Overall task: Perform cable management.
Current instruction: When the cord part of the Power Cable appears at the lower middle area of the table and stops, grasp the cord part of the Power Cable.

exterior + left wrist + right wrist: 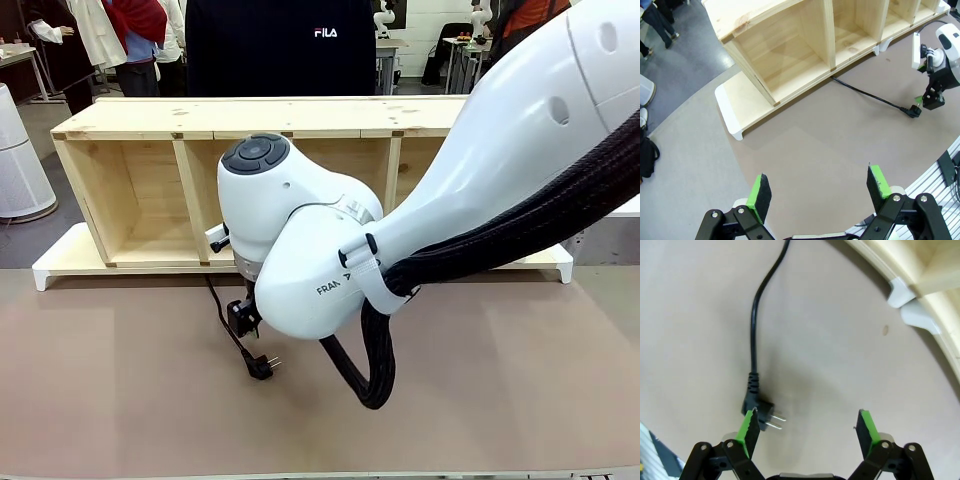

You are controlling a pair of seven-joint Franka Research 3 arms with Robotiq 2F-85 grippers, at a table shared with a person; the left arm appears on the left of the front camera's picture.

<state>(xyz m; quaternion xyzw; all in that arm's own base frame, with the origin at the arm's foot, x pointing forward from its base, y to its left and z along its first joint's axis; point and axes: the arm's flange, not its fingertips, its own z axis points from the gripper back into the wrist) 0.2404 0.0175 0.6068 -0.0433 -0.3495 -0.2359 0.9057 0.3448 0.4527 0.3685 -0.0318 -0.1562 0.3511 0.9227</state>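
We see the right gripper [807, 421] nearer, wide, empty. The plug [759, 404] of the cable [753, 335] sits off-centre at one jaw, cord running straight away. The left gripper [820, 194] is wide, well apart.

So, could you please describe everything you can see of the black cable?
The cable is a thin, glossy black cord lying on the brown table. Its near end is an angled black plug with a ribbed collar and two metal pins, flat on the surface. The other end runs to the foot of the wooden shelf. The open right gripper sits over the pins; whether a pad touches the plug is unclear.
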